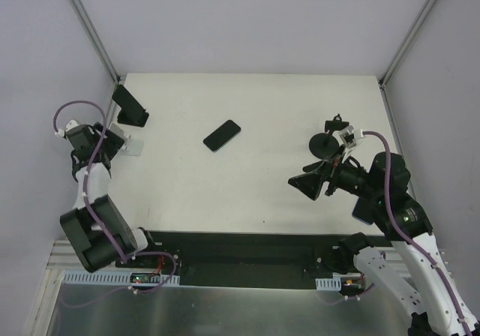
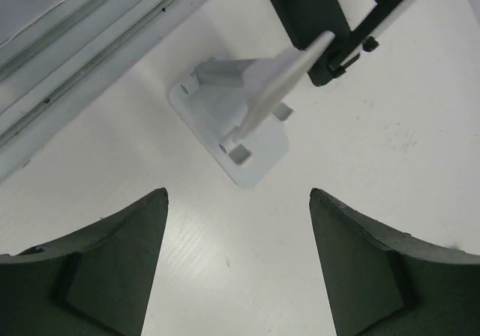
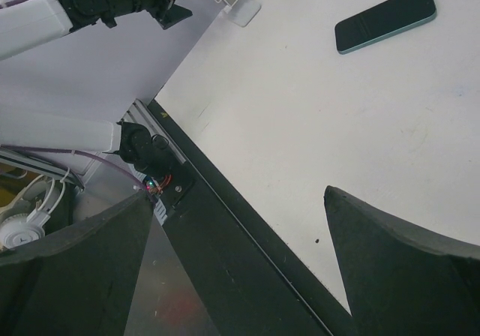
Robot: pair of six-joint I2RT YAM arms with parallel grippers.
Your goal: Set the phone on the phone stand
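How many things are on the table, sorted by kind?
phone: 2
black stand: 2
white stand: 1
Total: 5

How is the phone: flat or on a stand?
The phone lies flat on the table, apart from the white stand and black stands.

flat black rectangular phones (image 1: 222,135): 2 | phone stands: 3, angled black plastic stand (image 1: 129,105), white plastic stand (image 2: 259,96) and round-based black stand | black two-finger grippers: 2, left gripper (image 2: 236,261) and right gripper (image 3: 240,261) | white table (image 1: 262,103): 1
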